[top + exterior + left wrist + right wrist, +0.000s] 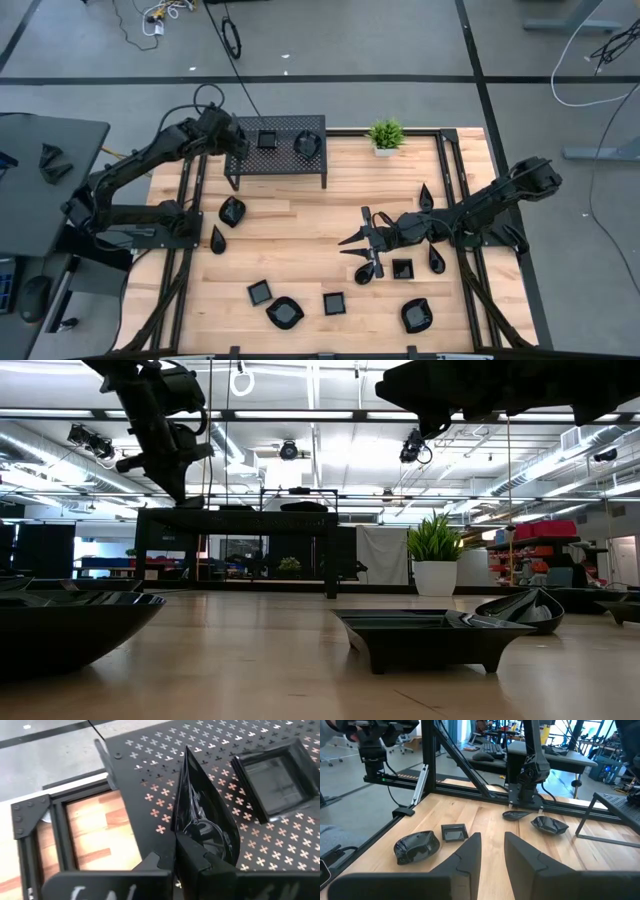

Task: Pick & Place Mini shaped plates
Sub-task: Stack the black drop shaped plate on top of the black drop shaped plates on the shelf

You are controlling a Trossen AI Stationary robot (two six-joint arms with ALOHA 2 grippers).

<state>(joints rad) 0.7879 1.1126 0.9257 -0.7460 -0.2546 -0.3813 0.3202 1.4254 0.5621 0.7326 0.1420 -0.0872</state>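
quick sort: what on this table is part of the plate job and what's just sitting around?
Job:
- teardrop plate pinched in the left gripper over the rack
- square plate and rounded plate on the rack
- loose plates on the wood, e.g.
- perforated rack, where plates are being set
- right gripper, partly open, high over the table

Bystanders:
- potted plant

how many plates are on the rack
2: a square plate mid-rack, a round one beside it. A third, a teardrop, is in the left gripper over the rack's end. None look hidden.
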